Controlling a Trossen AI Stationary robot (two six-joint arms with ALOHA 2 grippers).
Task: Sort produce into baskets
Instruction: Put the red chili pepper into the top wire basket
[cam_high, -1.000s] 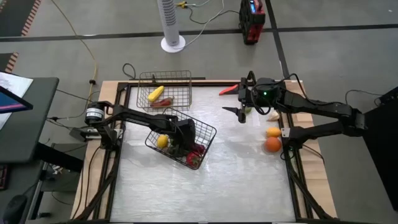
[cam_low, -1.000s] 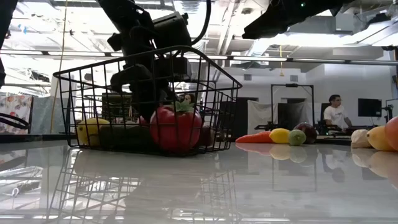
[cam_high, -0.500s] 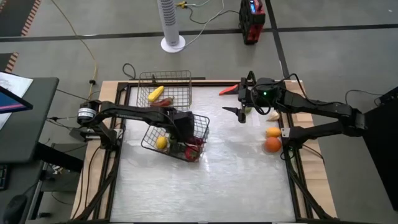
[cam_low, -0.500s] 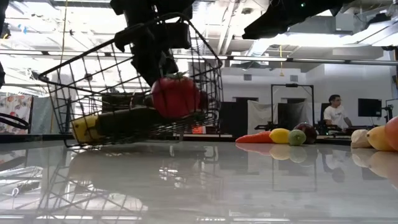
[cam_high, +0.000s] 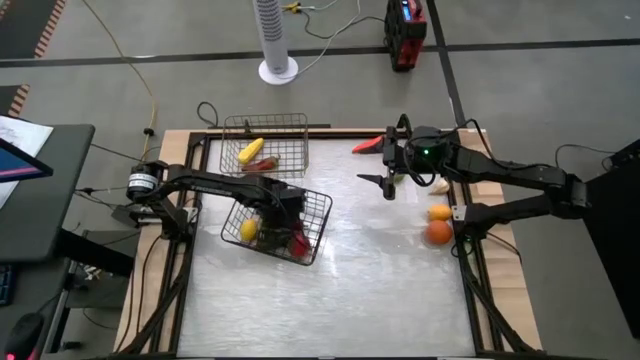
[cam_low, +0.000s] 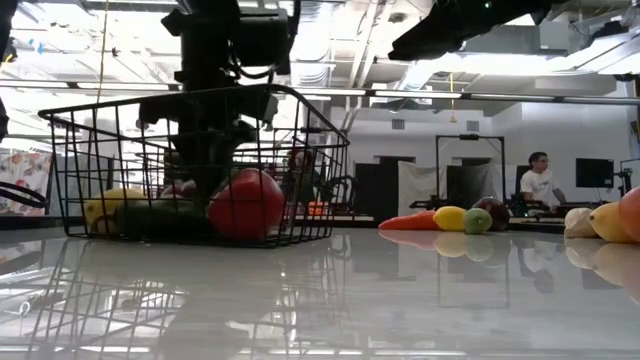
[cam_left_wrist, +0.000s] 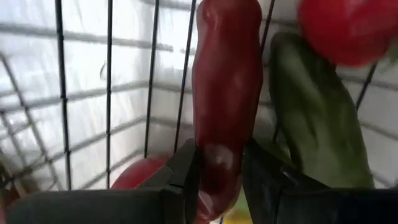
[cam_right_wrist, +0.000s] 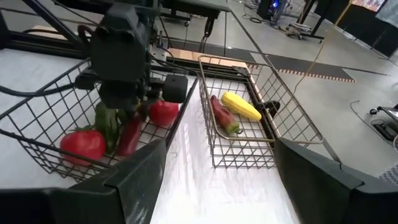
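on the left half of the table (cam_high: 400, 300), the left gripper (cam_left_wrist: 219, 163) reaches down inside the dark wire basket (cam_high: 312, 213), its two fingers clamped on a long red pepper (cam_left_wrist: 225, 93) that stands between them in the left wrist view. a long green pepper (cam_left_wrist: 316, 118) lies just beside the red one, and a round red fruit (cam_left_wrist: 349, 28) sits past it at the basket's wire wall. in the low view the dark basket (cam_low: 320, 160) rests flat on the table with a yellow piece (cam_low: 102, 208) at one end and a large round red fruit (cam_low: 246, 203) near the other. from above, the yellow piece (cam_high: 248, 230) shows in the basket on the side toward the left arm's base.

behind it, at the table's far edge, stands the lighter wire basket (cam_high: 300, 125), holding a yellow corn-like piece (cam_high: 250, 150) and a reddish pepper (cam_right_wrist: 222, 114) side by side.

the right gripper (cam_high: 388, 176) hangs above the table near the far right, its fingers spread wide with nothing between them. around it lie loose produce: an orange carrot (cam_high: 366, 144) at the far edge, a pale piece (cam_high: 440, 185) under the arm, and two orange round fruits (cam_high: 438, 222) at the right edge. the low view also shows a yellow lemon (cam_low: 450, 217), a green lime (cam_low: 477, 220) and a dark round fruit (cam_low: 493, 211) beside the carrot. a person (cam_low: 538, 183) sits in the room beyond.
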